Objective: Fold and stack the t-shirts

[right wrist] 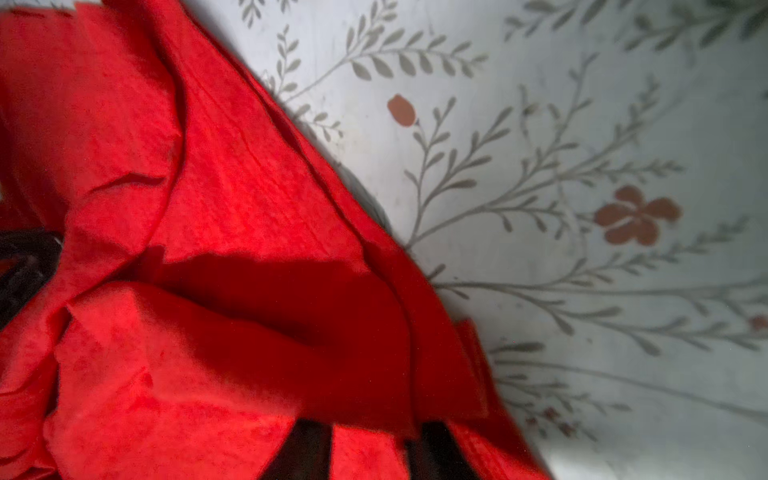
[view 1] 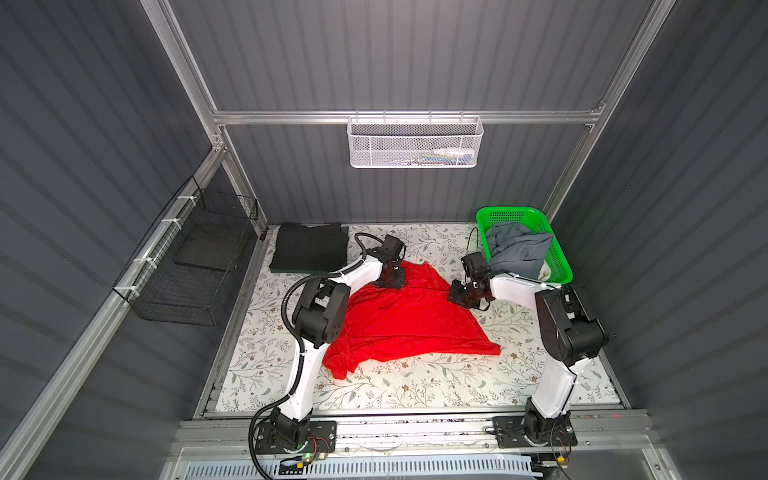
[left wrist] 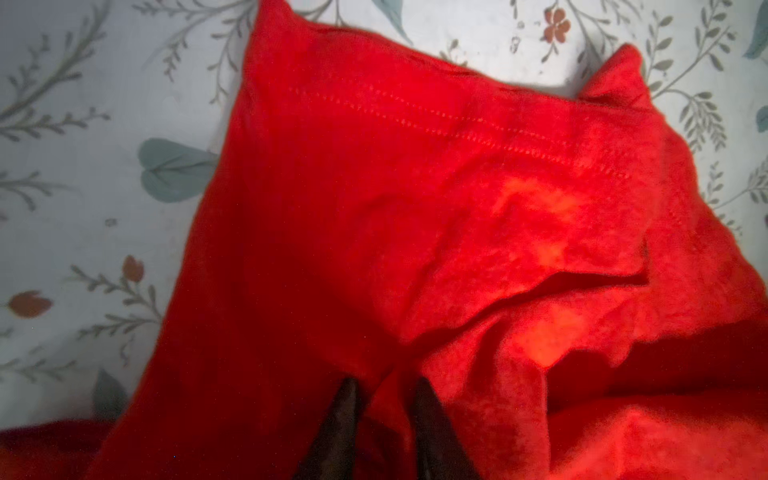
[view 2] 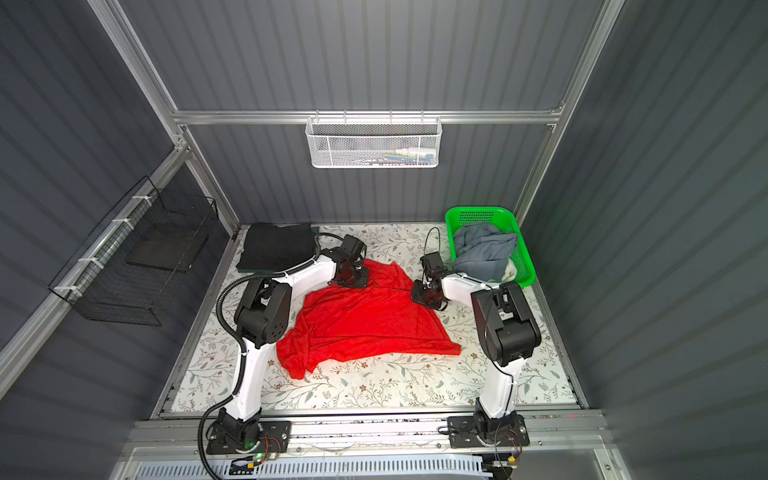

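left claw (left wrist: pixel 386 382) grasping red t-shirt (view 1: pixel 407 324); right claw (right wrist: pixel 370 432) grasping it too | grey-blue t-shirt (view 1: pixel 519 249) in green basket (view 1: pixel 509 216)

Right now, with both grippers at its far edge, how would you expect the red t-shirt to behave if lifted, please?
The red t-shirt looks floppy: it lies wrinkled, so it would probably sag and drape. Thin cloth bunched in the left gripper suggests it is light. Dragged, it would likely crease rather than slide flat.

No readable text anywhere.
No word, brand or number shows; items in the white mesh basket (view 1: pixel 415 143) on the far wall are too small to make out.
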Tool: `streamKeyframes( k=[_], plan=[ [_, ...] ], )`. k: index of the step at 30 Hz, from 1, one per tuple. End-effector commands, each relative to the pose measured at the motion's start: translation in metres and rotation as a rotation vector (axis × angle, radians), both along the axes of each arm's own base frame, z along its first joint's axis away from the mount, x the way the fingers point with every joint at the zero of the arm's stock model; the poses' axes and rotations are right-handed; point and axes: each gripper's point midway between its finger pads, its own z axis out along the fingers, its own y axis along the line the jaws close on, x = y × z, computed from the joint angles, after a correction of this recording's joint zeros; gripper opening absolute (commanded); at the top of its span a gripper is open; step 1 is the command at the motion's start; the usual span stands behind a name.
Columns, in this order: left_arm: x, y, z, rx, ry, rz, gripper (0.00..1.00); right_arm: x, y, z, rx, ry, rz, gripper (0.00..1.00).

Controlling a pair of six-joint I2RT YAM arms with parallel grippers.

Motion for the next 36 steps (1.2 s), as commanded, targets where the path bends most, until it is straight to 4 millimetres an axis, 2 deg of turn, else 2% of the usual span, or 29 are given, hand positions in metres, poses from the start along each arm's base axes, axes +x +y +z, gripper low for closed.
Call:
streamKeyframes(
  k=[1,2,8,15,21,28,29,32,36],
  plan=[
    [-0.002,-0.003,-0.008,-0.019,0.045,-0.027,0.04,-0.009,-0.008,-0.016,-0.045,0.049,-0.005,0.03],
    [-0.001,0.001,-0.007,-0.014,0.045,-0.02,0.0,-0.011,-0.011,-0.016,-0.055,0.052,-0.012,0.0],
    [0.008,0.027,0.007,0.023,0.009,0.013,0.0,-0.019,-0.038,-0.014,-0.046,0.04,-0.102,0.0],
    [0.019,0.056,0.034,0.119,-0.087,0.074,0.0,-0.028,-0.056,-0.008,-0.101,0.023,-0.153,0.0],
    [0.038,0.096,0.048,0.167,-0.129,0.189,0.0,-0.037,-0.068,-0.005,-0.15,0.036,-0.188,0.0],
    [0.063,0.16,0.055,0.178,-0.137,0.39,0.0,-0.045,-0.081,0.009,-0.188,0.026,-0.253,0.0],
    [0.066,0.167,0.055,0.172,-0.137,0.413,0.0,-0.053,-0.087,0.01,-0.213,0.041,-0.265,0.0],
    [0.075,0.185,0.056,0.164,-0.137,0.458,0.0,-0.063,-0.101,0.02,-0.257,0.024,-0.311,0.0],
    [0.088,0.197,0.064,0.167,-0.158,0.481,0.0,-0.078,-0.117,0.029,-0.31,0.029,-0.379,0.0]
  ],
)
